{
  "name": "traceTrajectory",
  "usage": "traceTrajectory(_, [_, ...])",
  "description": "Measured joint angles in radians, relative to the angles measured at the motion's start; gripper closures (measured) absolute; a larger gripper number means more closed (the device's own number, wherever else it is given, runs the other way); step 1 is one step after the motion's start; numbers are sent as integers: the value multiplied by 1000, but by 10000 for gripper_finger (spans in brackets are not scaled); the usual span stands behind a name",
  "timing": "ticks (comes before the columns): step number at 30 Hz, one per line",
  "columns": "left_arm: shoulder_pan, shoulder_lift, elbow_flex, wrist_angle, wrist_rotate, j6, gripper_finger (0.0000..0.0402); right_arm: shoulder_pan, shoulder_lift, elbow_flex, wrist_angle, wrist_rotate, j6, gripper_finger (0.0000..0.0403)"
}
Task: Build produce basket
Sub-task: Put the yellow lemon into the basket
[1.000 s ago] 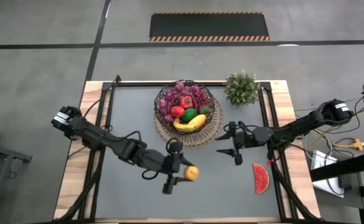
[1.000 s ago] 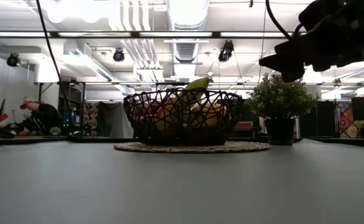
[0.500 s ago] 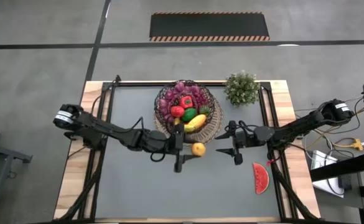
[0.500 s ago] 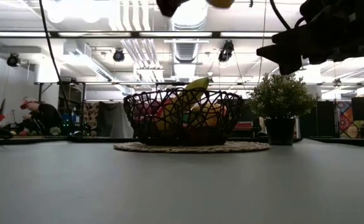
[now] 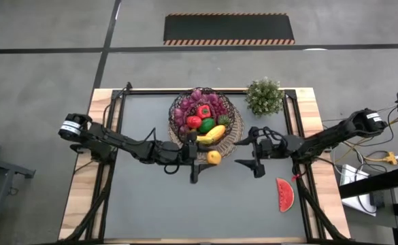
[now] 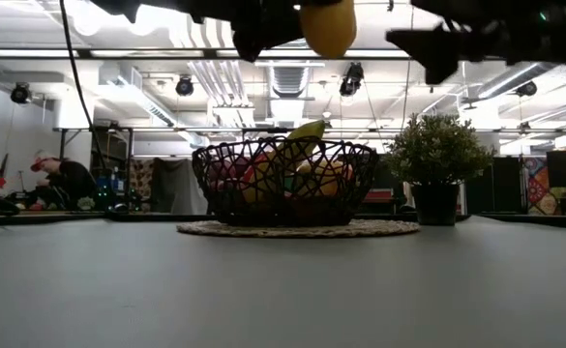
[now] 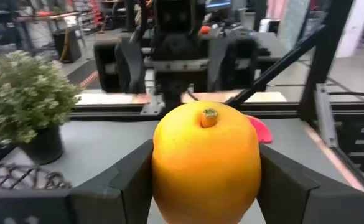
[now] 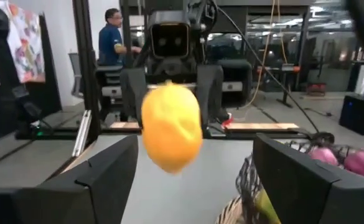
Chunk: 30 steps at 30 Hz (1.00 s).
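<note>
The left claw [image 5: 203, 158], clamping the orange [image 5: 213, 157], is closing on the basket [image 5: 205, 117] rim, having come down a little; release looks near. The right claw [image 5: 253, 156] is rising, spread wide, watermelon slice [image 5: 285, 194] unpicked.

The orange fruit [image 5: 214, 157] hangs in the air just beside the near rim of the dark wire basket [image 5: 178, 107], stem nub up, pinched between the left gripper's [image 5: 205, 159] fingers. The basket sits on its tan woven mat [image 5: 237, 136], piled with purple grapes [image 5: 202, 97], red peppers [image 5: 197, 116], a green lime [image 5: 206, 125] and a yellow banana [image 5: 211, 135]. The red watermelon slice [image 5: 285, 194] lies flat on the table, well apart to the right.
</note>
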Motion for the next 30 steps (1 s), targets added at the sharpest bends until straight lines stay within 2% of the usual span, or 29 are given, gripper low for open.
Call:
traceTrajectory(7, [0,0,-2,5,-71,5,195,0,35,204,-286,5,-50,100])
traceTrajectory(14, [0,0,-2,46,-71,5,195,0,104,360,-551,55,-63,113])
traceTrajectory(23, [6,-1,-3,76,-71,14,195,0,182,427,-568,66,-78,136])
traceTrajectory(30, [6,-1,-3,81,-71,15,186,0,179,437,-575,64,-77,215])
